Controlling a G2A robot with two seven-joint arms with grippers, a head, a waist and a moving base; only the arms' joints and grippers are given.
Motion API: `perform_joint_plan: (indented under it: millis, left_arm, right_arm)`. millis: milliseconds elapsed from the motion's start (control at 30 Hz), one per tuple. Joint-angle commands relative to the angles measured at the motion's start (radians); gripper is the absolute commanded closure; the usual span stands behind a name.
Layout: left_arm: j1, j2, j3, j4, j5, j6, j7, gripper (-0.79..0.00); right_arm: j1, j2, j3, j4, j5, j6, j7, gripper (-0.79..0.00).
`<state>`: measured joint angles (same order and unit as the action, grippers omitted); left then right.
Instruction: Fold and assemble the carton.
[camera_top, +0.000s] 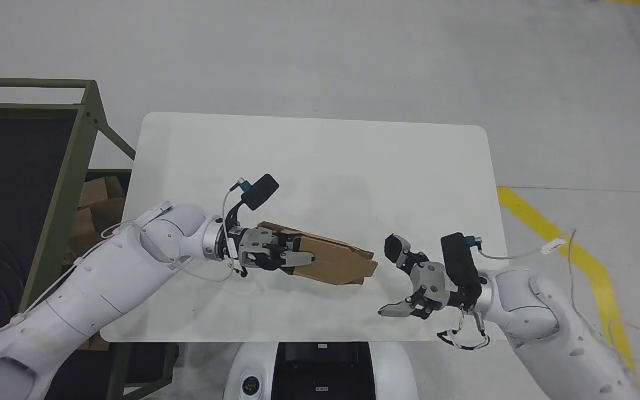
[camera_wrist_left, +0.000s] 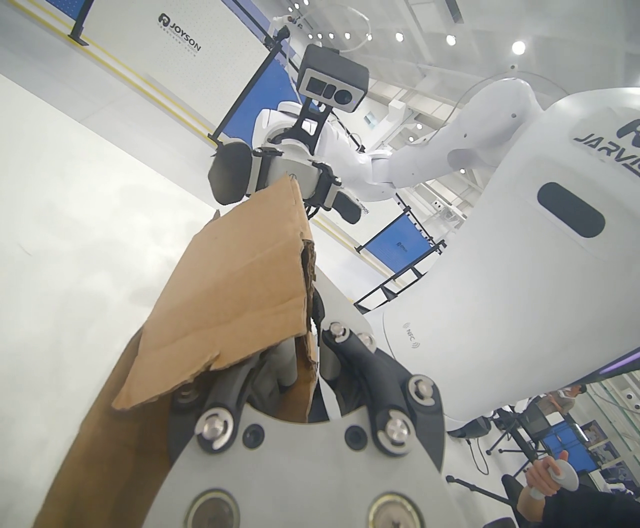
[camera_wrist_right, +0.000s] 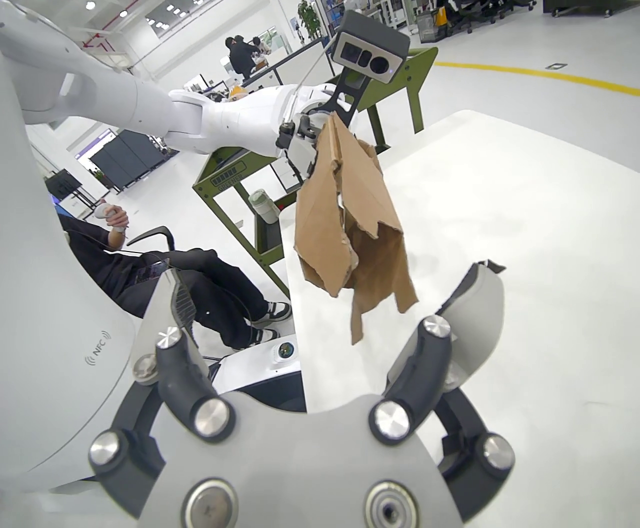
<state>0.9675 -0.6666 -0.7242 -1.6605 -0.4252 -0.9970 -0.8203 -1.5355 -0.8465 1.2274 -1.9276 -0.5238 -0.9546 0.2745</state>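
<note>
Cardboard carton (camera_top: 330, 259), brown, corrugated and not yet squared up, is clamped at one end in my left gripper (camera_top: 290, 256) above the white table (camera_top: 350, 170), so its loose flaps face my right gripper (camera_top: 400, 280), spread wide nearby to take them.

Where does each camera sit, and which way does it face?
Top view: overhead, facing down at the table; left gripper and right gripper show.
Left wrist view: left wrist, facing past its gripper's clamped carton toward the right gripper.
Right wrist view: right wrist, facing the carton; its open gripper frames it.
Shared: wrist views both show carton and opposite gripper.
</note>
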Motion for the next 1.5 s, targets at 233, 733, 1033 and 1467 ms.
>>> perform_joint_plan:
  millis: [233, 733, 1033, 1467]
  left_arm:
    - [-0.029, 0.003, 0.018, 0.003, -0.068, 0.014, -0.017, 0.0]
    - [-0.008, -0.004, 0.005, -0.022, -0.088, 0.051, -0.028, 0.0]
    - [-0.01, -0.01, -0.002, -0.009, -0.153, 0.085, -0.088, 0.0]
    - [-0.017, -0.018, 0.003, -0.014, -0.187, 0.125, -0.128, 0.0]
  right_arm:
    - [-0.063, -0.003, 0.041, -0.063, -0.165, 0.015, -0.085, -0.785]
    - [-0.116, -0.01, 0.066, -0.183, -0.437, 0.162, -0.117, -0.785]
    - [-0.243, -0.016, 0.085, -0.272, -0.755, 0.385, -0.241, -0.785]
    - [-0.326, -0.029, 0.063, -0.367, -0.938, 0.595, -0.252, -0.369]
